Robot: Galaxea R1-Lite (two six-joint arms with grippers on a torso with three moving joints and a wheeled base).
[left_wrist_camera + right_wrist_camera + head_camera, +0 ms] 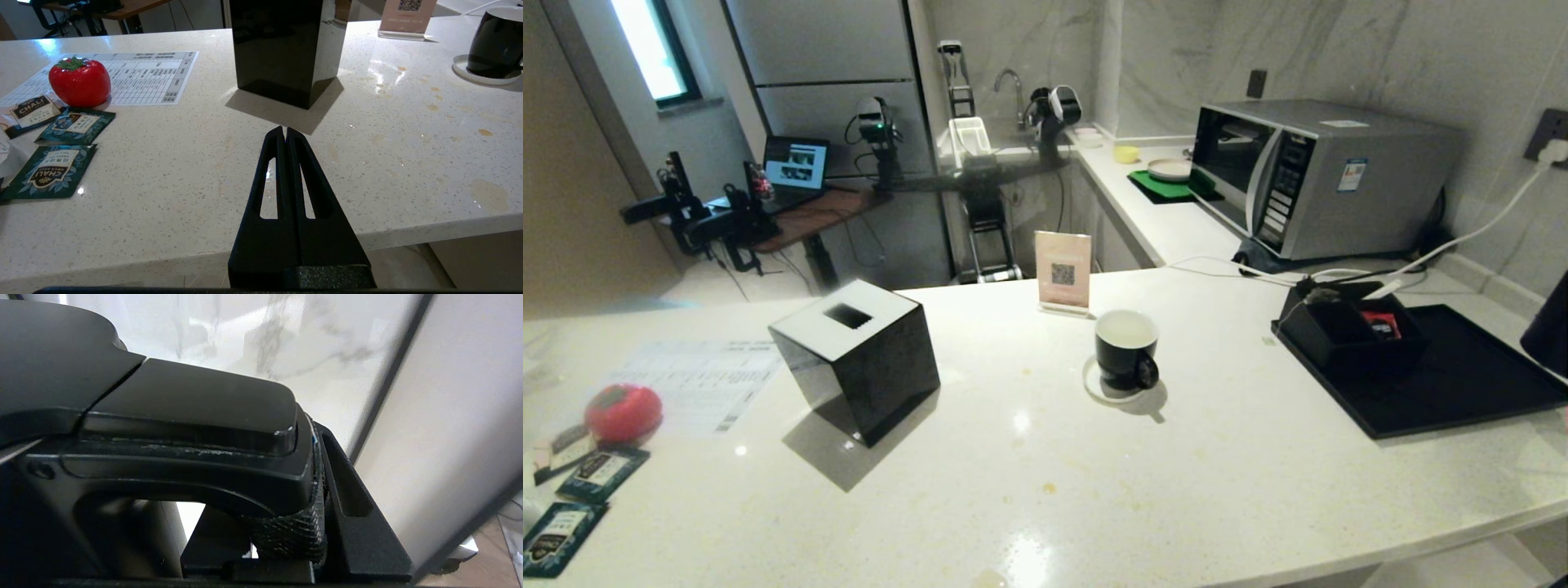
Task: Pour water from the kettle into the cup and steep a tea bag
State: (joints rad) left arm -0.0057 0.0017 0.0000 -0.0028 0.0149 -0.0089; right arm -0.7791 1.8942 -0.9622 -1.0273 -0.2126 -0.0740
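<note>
gripping kettle [143, 416] by side handle, right gripper [322, 506] fingers clamped on it, out at far right edge of counter. big rigid body, likely heavy (sloshy if full), so keep hold near top. cup [1125, 349] mid counter on coaster, glossy, breakable. left gripper [284, 132] pressed together, idle near edge.

Left gripper [284, 131] poised above a speckled white countertop [196, 171], jaws pressed together.

Straight beyond the tips: black cube [286, 45]. Off to one side: red tomato-shaped object [80, 81] on a printed sheet [139, 77], two dark teal packets [51, 171] and a pale one nearer. Opposite side, farther off: black cup [496, 43] on a white coaster [461, 69], pink card stand [406, 18] behind.
</note>
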